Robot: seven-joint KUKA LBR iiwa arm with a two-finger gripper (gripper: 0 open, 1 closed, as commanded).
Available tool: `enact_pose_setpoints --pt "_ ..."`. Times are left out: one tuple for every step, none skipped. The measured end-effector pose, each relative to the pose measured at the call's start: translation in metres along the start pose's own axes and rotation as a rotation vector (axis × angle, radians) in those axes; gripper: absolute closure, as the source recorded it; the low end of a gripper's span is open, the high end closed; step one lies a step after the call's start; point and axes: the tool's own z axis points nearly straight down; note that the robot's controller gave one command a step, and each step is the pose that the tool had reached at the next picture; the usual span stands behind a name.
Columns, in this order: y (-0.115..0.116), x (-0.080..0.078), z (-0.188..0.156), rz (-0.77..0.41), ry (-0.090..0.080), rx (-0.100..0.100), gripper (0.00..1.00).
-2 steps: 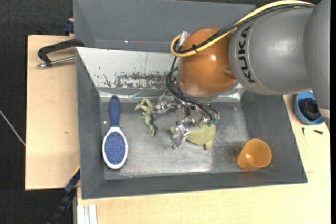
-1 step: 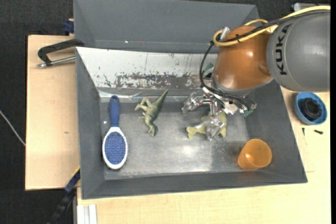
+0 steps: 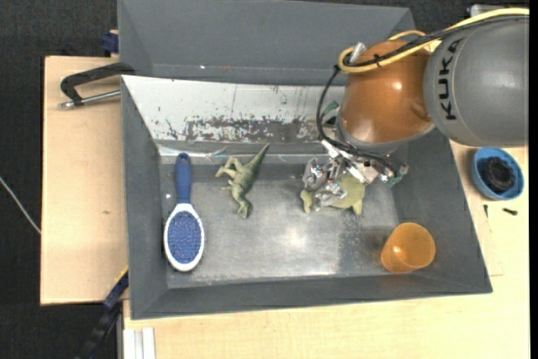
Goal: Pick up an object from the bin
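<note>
My gripper (image 3: 329, 179) is low in the bin's right half, right on top of an olive-green toy dinosaur (image 3: 343, 199) that lies on the floor there. Its metal fingers reach down to the toy's back, and I cannot make out whether they have closed on it. A second green toy dinosaur (image 3: 241, 177) stands near the middle of the bin, to the left of the gripper. An orange plastic cup (image 3: 408, 248) lies in the front right corner, below and to the right of the gripper.
A blue and white hairbrush (image 3: 183, 224) lies along the left side of the bin, handle pointing to the back wall. The arm's orange cover hangs above the back right part of the bin.
</note>
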Motion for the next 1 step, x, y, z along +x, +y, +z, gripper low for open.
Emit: enact_pose_setpoints --pt "-0.005 0.0235 -0.1481 -0.05 -0.006 0.008 1.0"
